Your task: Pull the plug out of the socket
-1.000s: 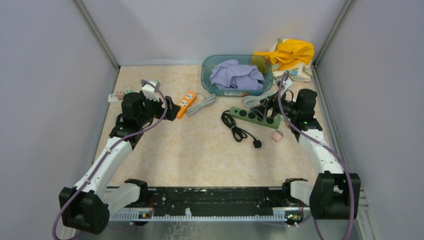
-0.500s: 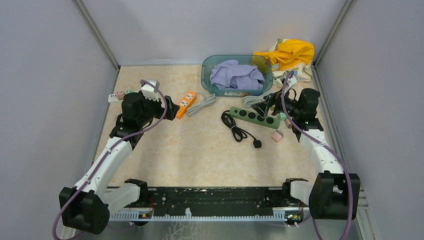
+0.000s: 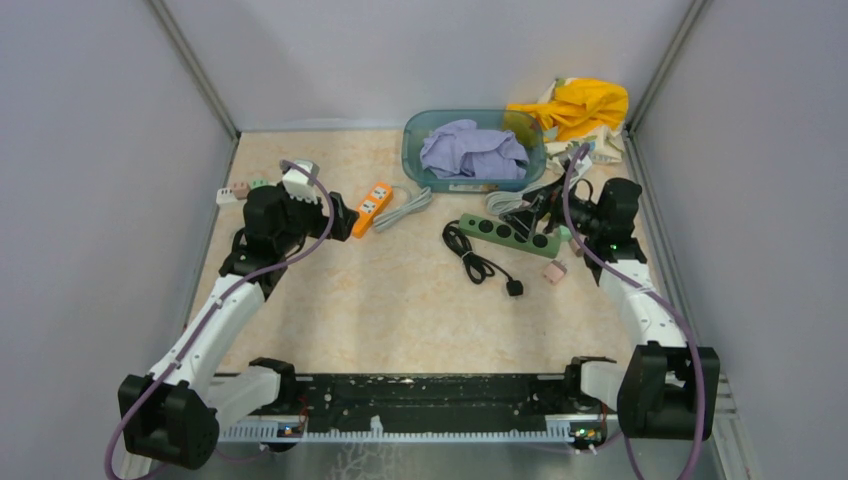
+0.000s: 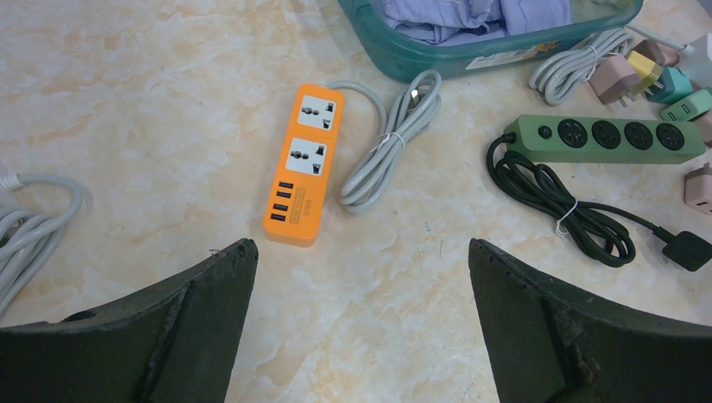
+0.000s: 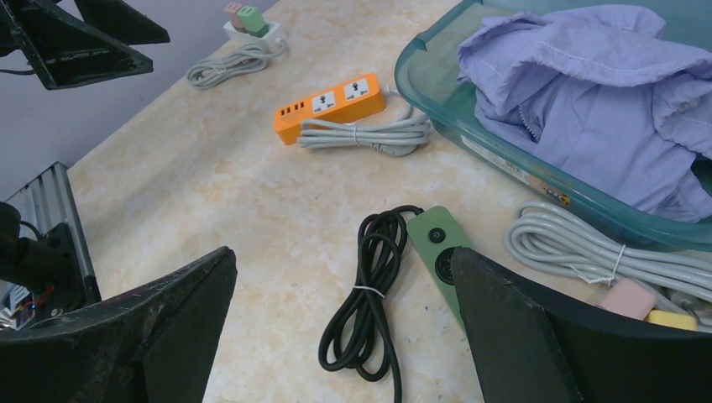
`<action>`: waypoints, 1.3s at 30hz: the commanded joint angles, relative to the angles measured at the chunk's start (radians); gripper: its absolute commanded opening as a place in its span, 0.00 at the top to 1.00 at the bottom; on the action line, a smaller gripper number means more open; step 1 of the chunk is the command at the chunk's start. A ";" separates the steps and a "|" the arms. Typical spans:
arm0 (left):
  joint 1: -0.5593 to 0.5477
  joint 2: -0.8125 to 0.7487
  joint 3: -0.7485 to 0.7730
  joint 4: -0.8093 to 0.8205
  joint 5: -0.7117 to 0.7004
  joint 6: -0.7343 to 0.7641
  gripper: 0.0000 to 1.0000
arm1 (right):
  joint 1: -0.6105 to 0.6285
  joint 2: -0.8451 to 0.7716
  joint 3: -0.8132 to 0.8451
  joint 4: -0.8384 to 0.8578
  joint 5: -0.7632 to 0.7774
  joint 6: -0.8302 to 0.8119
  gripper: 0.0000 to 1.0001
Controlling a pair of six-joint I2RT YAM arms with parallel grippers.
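A green power strip point(image 3: 503, 233) lies right of centre with its four sockets point(image 4: 621, 134) bare. Its black cord point(image 5: 369, 294) is coiled beside it. A loose pink plug point(image 3: 555, 271) rests on the table just in front of the strip's right end. My right gripper point(image 3: 535, 208) hovers open over that strip's right part, nothing between its fingers point(image 5: 520, 327). A white strip point(image 5: 248, 27) at the far left still carries a pink and a green plug. My left gripper point(image 4: 361, 252) stands open above bare table, just short of the orange strip point(image 4: 304, 172).
A teal basin point(image 3: 412, 150) holding purple cloth point(image 3: 472, 150) stands at the back. Yellow cloth point(image 3: 580, 103) fills the back right corner. Grey coiled cords point(image 5: 579, 252) and several small plugs point(image 4: 625, 74) lie between basin and green strip. Walls close both sides.
My right gripper's jaws have opened wide and the arm has risen a little over the green strip. The left arm has not moved.
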 commanded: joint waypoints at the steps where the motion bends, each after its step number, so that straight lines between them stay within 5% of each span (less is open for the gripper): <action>1: 0.007 -0.015 -0.008 0.023 -0.009 0.011 0.00 | -0.009 -0.031 0.004 0.044 -0.032 -0.007 0.01; 39: 0.026 0.057 0.011 -0.011 -0.033 -0.031 0.00 | -0.014 -0.033 0.017 0.005 -0.028 -0.027 0.01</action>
